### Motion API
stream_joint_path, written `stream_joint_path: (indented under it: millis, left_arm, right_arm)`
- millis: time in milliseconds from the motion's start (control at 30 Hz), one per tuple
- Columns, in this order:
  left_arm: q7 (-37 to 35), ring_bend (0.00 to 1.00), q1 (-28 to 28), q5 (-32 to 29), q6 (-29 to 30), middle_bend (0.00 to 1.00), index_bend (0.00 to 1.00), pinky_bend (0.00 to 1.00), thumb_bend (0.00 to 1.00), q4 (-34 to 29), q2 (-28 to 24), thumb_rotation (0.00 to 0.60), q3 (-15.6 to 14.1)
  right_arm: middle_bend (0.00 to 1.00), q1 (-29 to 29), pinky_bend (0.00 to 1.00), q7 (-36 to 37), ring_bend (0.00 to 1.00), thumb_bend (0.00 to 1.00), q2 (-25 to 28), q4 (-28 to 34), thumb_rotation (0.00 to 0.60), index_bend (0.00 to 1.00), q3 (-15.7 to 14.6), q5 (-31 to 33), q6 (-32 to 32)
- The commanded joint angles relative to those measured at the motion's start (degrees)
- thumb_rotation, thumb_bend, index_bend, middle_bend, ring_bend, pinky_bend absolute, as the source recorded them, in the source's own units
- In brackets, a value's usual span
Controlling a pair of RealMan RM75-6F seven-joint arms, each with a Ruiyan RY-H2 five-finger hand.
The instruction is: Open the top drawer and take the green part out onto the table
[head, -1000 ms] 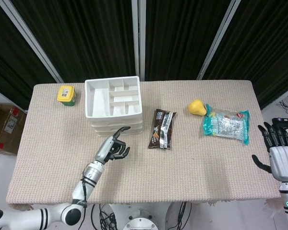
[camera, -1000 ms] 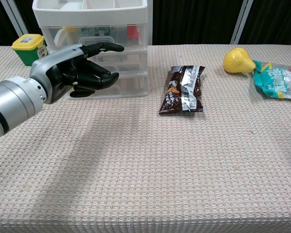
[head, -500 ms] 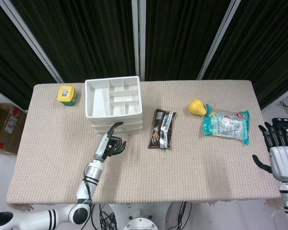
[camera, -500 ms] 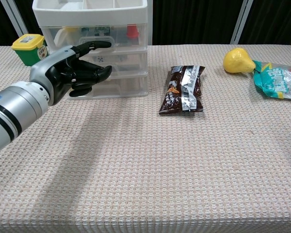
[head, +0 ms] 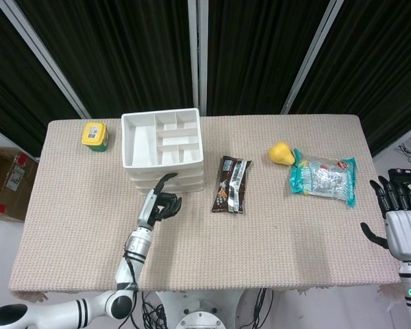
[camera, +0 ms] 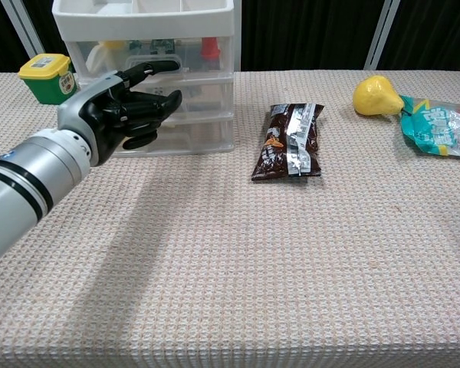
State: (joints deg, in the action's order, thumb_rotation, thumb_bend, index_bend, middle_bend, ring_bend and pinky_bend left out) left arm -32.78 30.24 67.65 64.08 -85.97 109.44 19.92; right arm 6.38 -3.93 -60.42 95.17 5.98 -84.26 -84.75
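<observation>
The white drawer unit (head: 142, 162) (camera: 207, 115) stands at the back left with all its drawers closed. Through the clear front of the top drawer (camera: 185, 55) I make out a greenish part (camera: 155, 46) between a yellow item and a red one. My left hand (head: 162, 203) (camera: 123, 111) hovers right in front of the unit, one finger stretched up to the top drawer's lower edge and the rest curled in on nothing. Whether that finger touches the drawer I cannot tell. My right hand (head: 401, 218) hangs with fingers spread beyond the table's right edge, holding nothing.
A brown snack packet (head: 231, 184) (camera: 289, 142) lies right of the drawers. Further right are a yellow pear (head: 281, 153) (camera: 376, 95) and a teal snack bag (head: 324, 177) (camera: 438, 126). A green tub with a yellow lid (head: 95, 135) (camera: 45, 75) stands left of the unit.
My left hand has moved closer to the drawer front and slightly left, its stretched finger now at the top drawer's lower edge. The right hand has stayed put.
</observation>
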Motion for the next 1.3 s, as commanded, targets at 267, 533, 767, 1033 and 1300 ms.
stream_joint_path:
  millis: [267, 533, 767, 1033, 1300]
  left_arm:
    - [-6.4, 0.98, -0.3, -0.5, -2.5, 0.84, 0.31, 1.00, 0.45, 2.3, 1.0, 0.600, 1.2]
    - [-7.5, 0.98, -0.8, 0.3, -2.3, 0.84, 0.42, 1.00, 0.45, 2.1, 0.8, 0.600, 0.7]
    - [-8.4, 0.98, -2.4, 2.0, -0.6, 0.84, 0.45, 1.00, 0.45, 0.8, 1.0, 0.600, -1.2]
    - [-7.5, 0.98, -4.1, 4.7, 2.8, 0.84, 0.32, 1.00, 0.44, -0.2, 1.4, 0.600, -3.4]
    - [-0.9, 0.95, -7.6, 9.0, 6.6, 0.77, 0.18, 1.00, 0.41, -2.4, -2.7, 0.600, -9.7]
  right_arm:
    - [0.00, 0.2, 0.00, -0.7, 0.00, 0.18, -0.1, 0.4, 0.600, 0.00, 0.0, 0.4, 0.6]
    - [0.00, 0.3, 0.00, -1.5, 0.00, 0.18, -0.3, 0.8, 0.600, 0.00, -0.2, 0.3, 0.8]
    - [0.00, 0.2, 0.00, -1.8, 0.00, 0.18, -0.5, 0.9, 0.600, 0.00, -0.4, 0.4, 0.9]
    - [0.00, 0.0, 0.00, -1.7, 0.00, 0.18, -0.4, 1.0, 0.600, 0.00, -0.5, 0.1, 0.6]
    - [0.00, -0.2, 0.00, -1.1, 0.00, 0.18, -0.1, 0.7, 0.600, 0.00, -0.3, 0.1, 0.1]
